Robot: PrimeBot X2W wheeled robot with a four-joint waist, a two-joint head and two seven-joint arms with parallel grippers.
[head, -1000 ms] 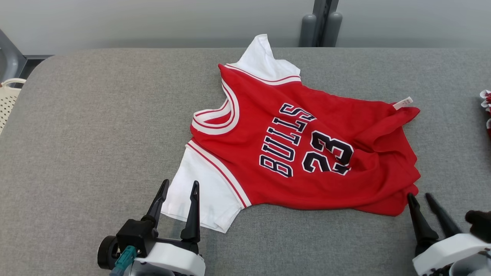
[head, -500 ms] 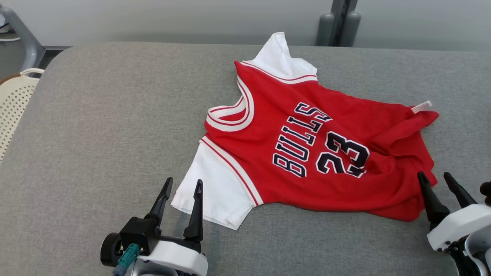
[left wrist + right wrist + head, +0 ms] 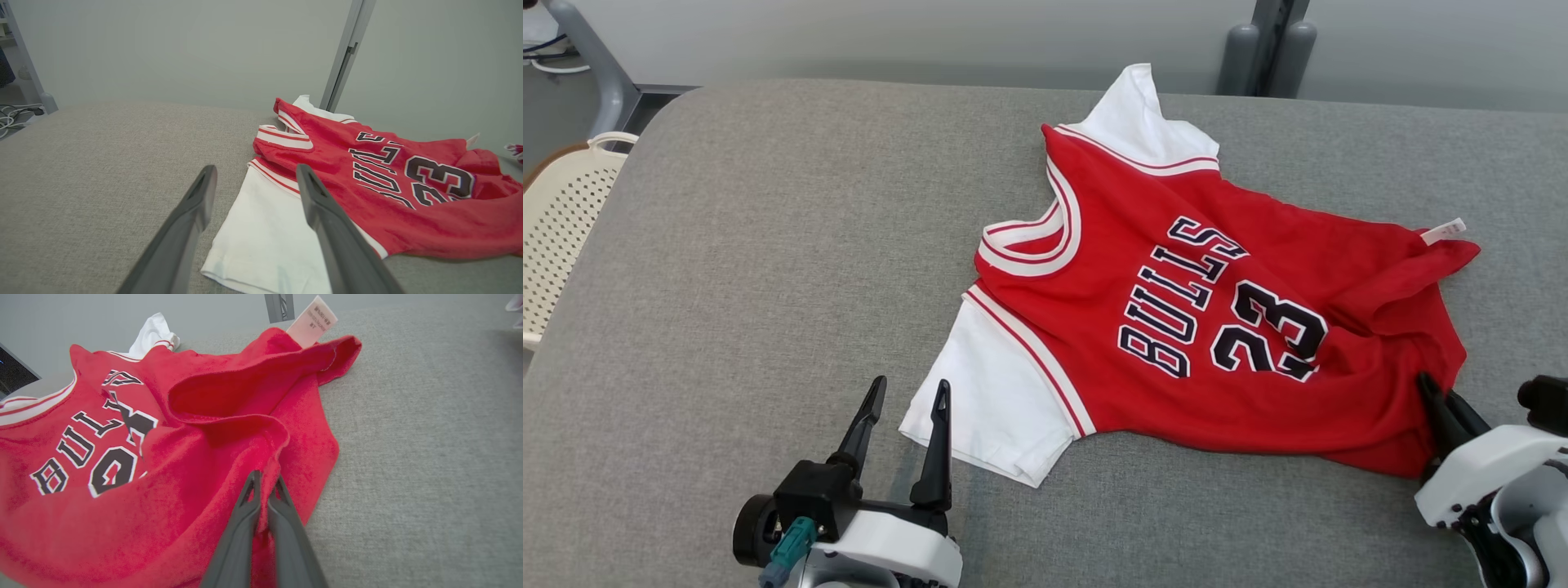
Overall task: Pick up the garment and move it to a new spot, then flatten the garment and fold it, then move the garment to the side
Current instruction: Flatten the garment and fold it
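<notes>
The garment [image 3: 1176, 327] is a red jersey with white sleeves, "BULLS" and "23" on its front. It lies on the grey tabletop [image 3: 768, 245], mostly spread out, with its collar toward the robot's left and its hem toward the right. The hem end is rumpled, with one fold turned back on itself, and a white label [image 3: 1444, 231] sticks out at the garment's far hem corner.

The right claw [image 3: 1437, 388] is at the garment's near hem corner. In the right wrist view its fingers [image 3: 245, 510] are pinched almost together on a ridge of the red cloth, so it has hold of the garment.

The left claw [image 3: 912, 384] stands wide open and holds nothing, low over the tabletop just beside the near white sleeve [image 3: 996, 408] and pointing at it.

Beyond the garment's far sleeve rises a grey post [image 3: 1270, 45].
</notes>
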